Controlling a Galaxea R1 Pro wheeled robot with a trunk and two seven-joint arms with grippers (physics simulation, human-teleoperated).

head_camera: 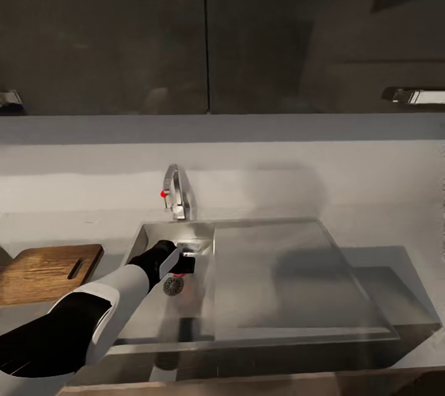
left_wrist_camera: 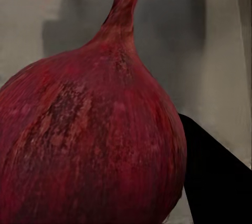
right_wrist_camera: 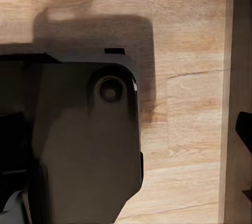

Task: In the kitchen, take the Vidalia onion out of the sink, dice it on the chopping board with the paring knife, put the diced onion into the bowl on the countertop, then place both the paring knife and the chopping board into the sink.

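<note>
The Vidalia onion (left_wrist_camera: 89,140), here a dark red bulb with its stem tip upward in the picture, looms very close in the left wrist view. One black finger (left_wrist_camera: 218,182) lies against its side. In the head view my left gripper (head_camera: 178,264) reaches down into the sink (head_camera: 139,238) basin just above the round drain (head_camera: 173,285), and a bit of red onion (head_camera: 180,273) peeks under it. How the jaws stand is hidden. The chopping board (head_camera: 46,272) lies on the countertop (head_camera: 371,198) left of the sink. Knife and bowl are out of view.
The chrome tap (head_camera: 176,195) with a red-tipped lever stands behind the basin. The flat drainboard (head_camera: 290,278) stretches to the right. Dark wall cabinets (head_camera: 105,31) hang above. The right wrist view looks down on a wooden floor (right_wrist_camera: 189,129) and a dark part of the robot (right_wrist_camera: 79,145).
</note>
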